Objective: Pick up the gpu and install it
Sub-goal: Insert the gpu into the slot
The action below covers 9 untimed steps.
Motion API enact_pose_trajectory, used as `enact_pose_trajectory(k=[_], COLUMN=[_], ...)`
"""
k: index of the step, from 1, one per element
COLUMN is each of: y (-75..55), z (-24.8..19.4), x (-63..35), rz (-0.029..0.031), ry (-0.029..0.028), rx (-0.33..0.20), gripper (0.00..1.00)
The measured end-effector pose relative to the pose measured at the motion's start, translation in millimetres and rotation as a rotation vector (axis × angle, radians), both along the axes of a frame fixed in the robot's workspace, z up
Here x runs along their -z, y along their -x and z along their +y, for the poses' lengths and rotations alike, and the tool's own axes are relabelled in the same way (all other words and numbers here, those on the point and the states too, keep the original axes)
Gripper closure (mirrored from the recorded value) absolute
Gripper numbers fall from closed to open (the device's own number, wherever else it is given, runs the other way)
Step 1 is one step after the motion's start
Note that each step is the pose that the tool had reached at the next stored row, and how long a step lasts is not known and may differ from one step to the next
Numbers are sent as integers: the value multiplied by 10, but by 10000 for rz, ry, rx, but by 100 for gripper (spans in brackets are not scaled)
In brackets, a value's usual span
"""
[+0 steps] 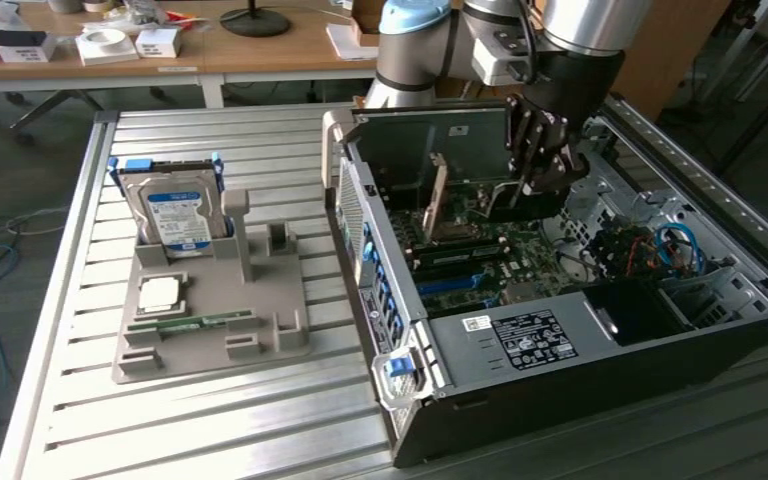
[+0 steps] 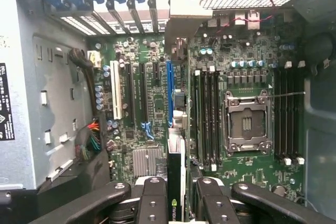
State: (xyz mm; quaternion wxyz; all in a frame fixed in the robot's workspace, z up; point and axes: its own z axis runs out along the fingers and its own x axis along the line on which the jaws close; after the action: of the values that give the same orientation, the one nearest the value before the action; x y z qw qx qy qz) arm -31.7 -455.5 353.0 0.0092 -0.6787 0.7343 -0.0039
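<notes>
Gripper [image 2: 178,200] jaws clamp the gpu [image 2: 176,163] edge-on, poised over the blue expansion slot [image 2: 169,93]. Judged light, stiff, fragile; best held by its bare card edges, avoiding components and contacts.

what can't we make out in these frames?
- Wrist view: the gap between the thin dark circuit card with grey metal bracket and the long blue slot; the card is seen edge-on.
- Exterior view: the card's slot edge, largely hidden behind the black end effector.
- Exterior view: the print on the white rectangular label, too small.
</notes>
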Motion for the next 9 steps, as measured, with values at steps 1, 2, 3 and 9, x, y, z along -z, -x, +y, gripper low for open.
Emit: enact_pose_trajectory(k=[1,2,3,9], y=[8,18,26,45], z=[0,0,0,-1], x=[2,5,9,68], rz=[-1,-1,0,-1], ry=[0,-2,-2,-2], rx=[0,0,0,-1], gripper=[74,74,74,74])
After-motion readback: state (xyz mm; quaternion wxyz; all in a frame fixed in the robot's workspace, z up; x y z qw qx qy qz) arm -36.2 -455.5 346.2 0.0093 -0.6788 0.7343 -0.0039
